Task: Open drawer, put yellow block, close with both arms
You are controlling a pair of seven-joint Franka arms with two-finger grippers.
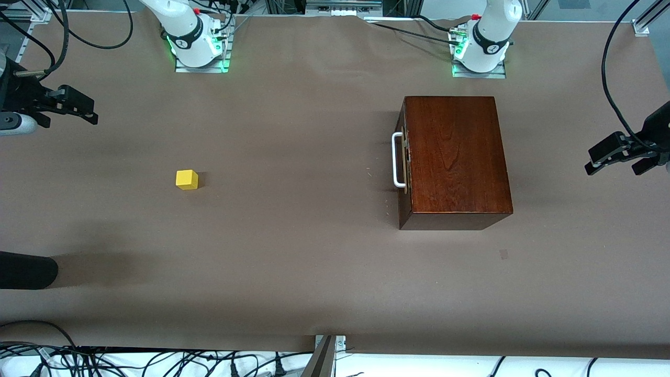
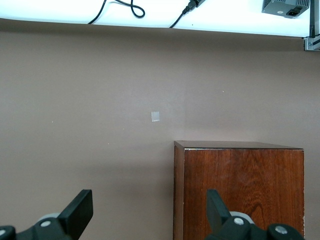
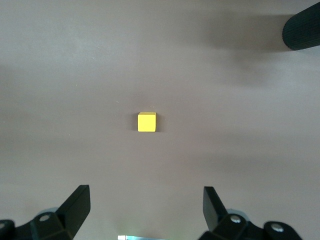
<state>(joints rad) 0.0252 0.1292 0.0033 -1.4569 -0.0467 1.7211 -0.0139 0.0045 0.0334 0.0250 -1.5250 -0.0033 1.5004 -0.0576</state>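
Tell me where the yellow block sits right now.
The yellow block sits alone on the table toward the right arm's end, well apart from the wooden box.

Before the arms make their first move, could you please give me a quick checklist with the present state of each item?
1. Drawer shut, handle free to grasp: ok.
2. Block on the table, toward the right arm's end, nothing touching it: ok.
3. Left gripper open, empty, waiting at the table's edge beside the box: ok.
4. Right gripper open, empty, block in its wrist view: ok.
5. Dark object at the table edge, nearer the camera than the block, out of the way: cannot tell.
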